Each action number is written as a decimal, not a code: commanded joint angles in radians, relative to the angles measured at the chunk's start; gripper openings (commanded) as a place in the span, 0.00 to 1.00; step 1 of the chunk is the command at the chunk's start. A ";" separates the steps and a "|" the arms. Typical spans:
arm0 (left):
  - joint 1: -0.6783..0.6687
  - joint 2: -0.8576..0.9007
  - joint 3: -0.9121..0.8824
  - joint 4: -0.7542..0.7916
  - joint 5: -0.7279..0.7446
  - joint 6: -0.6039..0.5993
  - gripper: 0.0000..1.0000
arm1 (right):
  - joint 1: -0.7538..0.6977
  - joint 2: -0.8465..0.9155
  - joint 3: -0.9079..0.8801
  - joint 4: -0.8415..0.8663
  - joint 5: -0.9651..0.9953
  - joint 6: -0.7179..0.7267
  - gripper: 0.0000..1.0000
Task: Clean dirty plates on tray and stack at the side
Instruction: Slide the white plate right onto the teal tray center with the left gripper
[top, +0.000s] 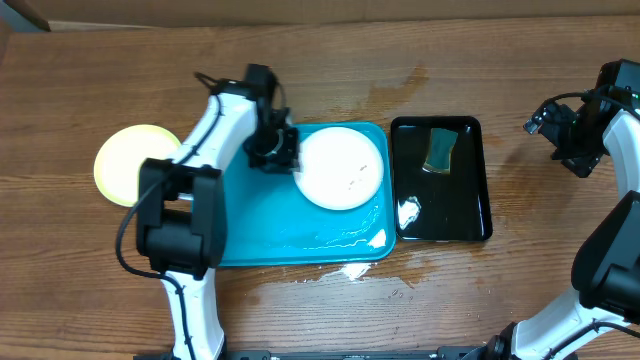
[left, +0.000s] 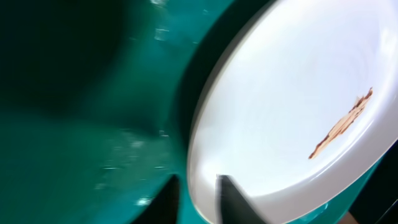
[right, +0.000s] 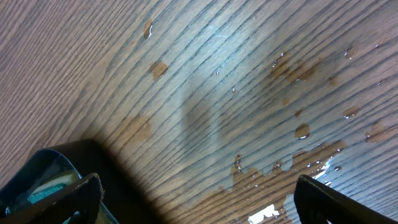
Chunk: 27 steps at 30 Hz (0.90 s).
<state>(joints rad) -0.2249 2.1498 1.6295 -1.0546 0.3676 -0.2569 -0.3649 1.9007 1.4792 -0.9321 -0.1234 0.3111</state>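
item 1: large turquoise-blue rectangular plastic tray (top: 255, 230), lying at the middle of the brown wood-grain tabletop (top: 100, 60), its floor glistening wet.

item 2: round shallow white plate (top: 341, 167), sitting in the tray's far right corner and showing a thin brown smear (left: 342, 127) on its face.

item 3: round pale yellow-green plate (top: 122, 160), lying on the tabletop near the tray's left edge, partly hidden by the left arm.

item 4: narrow glossy black tray (top: 470, 215), lying just beside the turquoise tray's right edge, carrying a green-and-yellow sponge (top: 439, 150) at its far end and some water.

item 5: left gripper (top: 283, 150), sitting at the white plate's left rim. its fingers (left: 231, 198) are standing a little apart, one over the rim, the other over the tray floor with a strip of turquoise showing between it and the plate, gripping nothing.

item 6: right gripper (right: 199, 202), hanging over the wood toward the tabletop's right edge, its fingers spreading wide and holding nothing.

item 7: water patches (right: 298, 130), lying on the tabletop beneath the right gripper.
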 joint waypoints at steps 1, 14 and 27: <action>-0.039 -0.039 0.011 0.006 -0.006 -0.048 0.68 | 0.001 -0.032 0.014 0.004 -0.001 0.004 1.00; -0.053 -0.039 0.011 0.156 -0.079 -0.008 0.61 | 0.001 -0.032 0.014 0.012 -0.013 0.008 1.00; -0.146 -0.038 0.008 0.162 -0.276 -0.017 0.39 | 0.059 -0.032 0.014 -0.060 -0.341 -0.082 0.98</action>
<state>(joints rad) -0.3492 2.1498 1.6295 -0.8913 0.1539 -0.2790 -0.3546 1.9007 1.4792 -0.9745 -0.3676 0.2932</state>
